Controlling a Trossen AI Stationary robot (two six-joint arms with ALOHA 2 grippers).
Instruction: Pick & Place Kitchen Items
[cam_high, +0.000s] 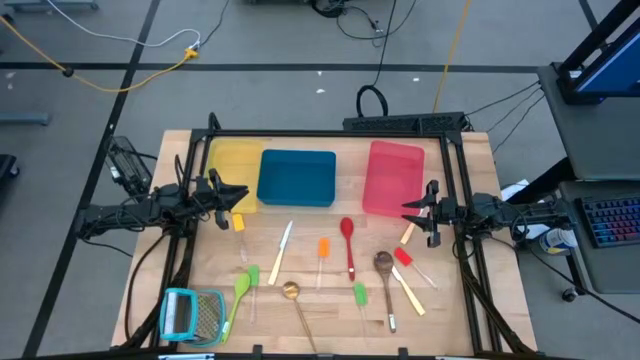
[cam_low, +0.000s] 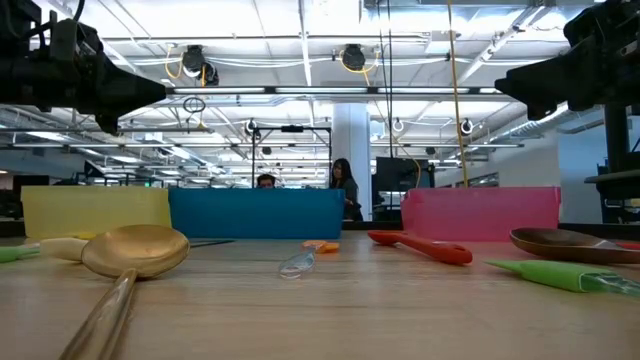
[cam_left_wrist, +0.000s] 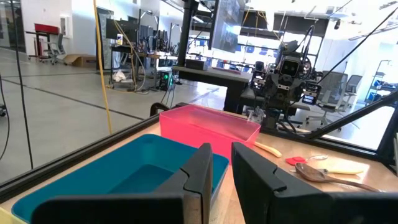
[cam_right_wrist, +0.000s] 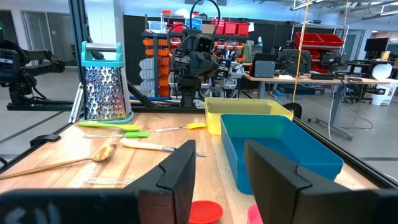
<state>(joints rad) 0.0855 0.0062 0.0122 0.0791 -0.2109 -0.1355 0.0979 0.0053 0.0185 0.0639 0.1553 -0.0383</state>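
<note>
Slim utensils lie flat on the wooden table (cam_high: 460, 300): a red spoon (cam_high: 348, 245), a wooden spoon (cam_high: 384, 270), a brass spoon (cam_high: 292, 295), green spatulas (cam_high: 243, 285) (cam_high: 360, 297), cream-handled knives (cam_high: 283, 245) (cam_high: 408, 292), an orange tool (cam_high: 323, 250), a yellow tool (cam_high: 239, 224) and a red-tipped tool (cam_high: 405, 258). My left gripper (cam_high: 240, 195) hovers above the table's left side by the yellow tray, open by a narrow gap (cam_left_wrist: 222, 168), empty. My right gripper (cam_high: 408, 215) hovers above the right side by the red tray, open (cam_right_wrist: 221, 174), empty.
A yellow tray (cam_high: 235, 160), a blue tray (cam_high: 297, 178) and a red tray (cam_high: 393, 178) stand in a row along the far side. A teal-framed grater (cam_high: 195, 312) stands at the near left corner. A black frame (cam_high: 330, 133) borders the table. People show in the room behind (cam_low: 343, 185).
</note>
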